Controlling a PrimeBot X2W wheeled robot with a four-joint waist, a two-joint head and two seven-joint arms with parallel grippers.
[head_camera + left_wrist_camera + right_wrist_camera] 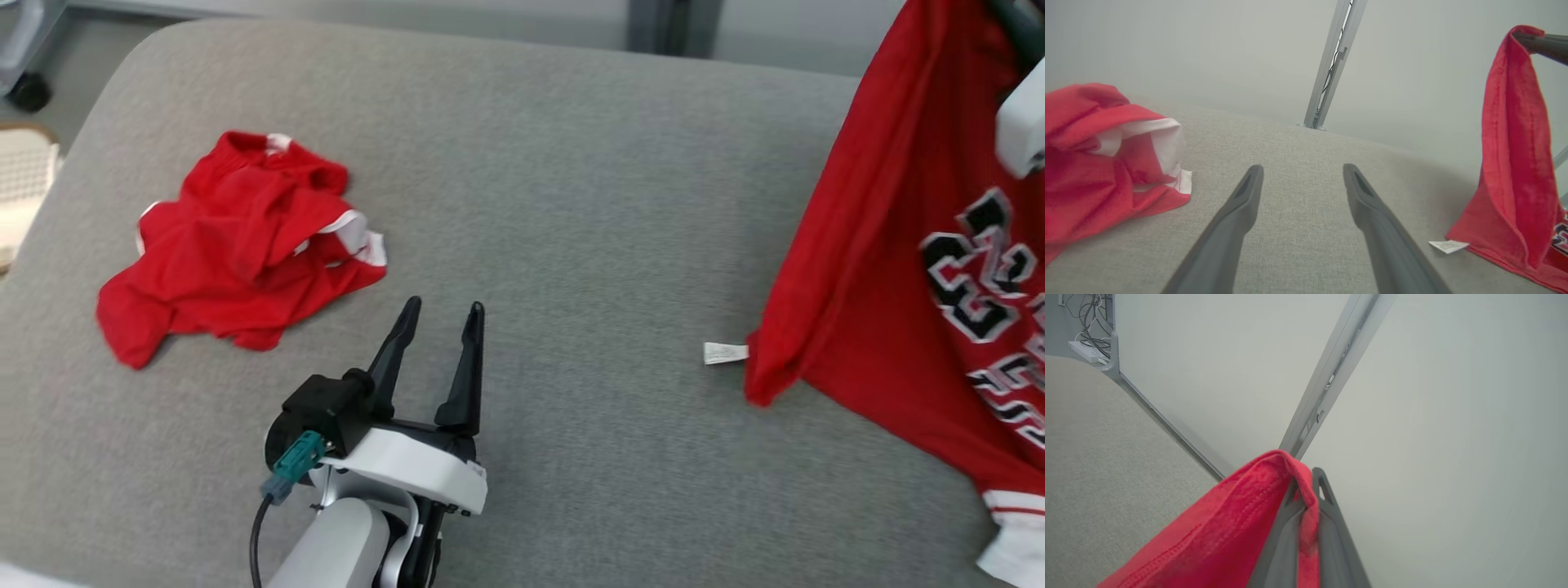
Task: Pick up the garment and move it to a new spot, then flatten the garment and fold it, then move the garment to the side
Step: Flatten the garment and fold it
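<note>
I'm in the flattening step: my right gripper (1306,486) is clamped shut on a fold of the red jersey (890,269), which hangs at the right, its lower part trailing on the grey cushion (571,204). Next I judge it needs laying down on the cushion. My left gripper (441,314) hovers wide open and empty, near a crumpled red garment (237,245)

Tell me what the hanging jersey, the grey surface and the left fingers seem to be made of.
The jersey looks like a thin synthetic knit, matt red: it drapes softly and shows a stitched seam. The surface seems woven grey fabric over padding: visible weave, rounded edge. The fingers are probably hard plastic, matt dark grey, smooth, with moulded hollows.
</note>
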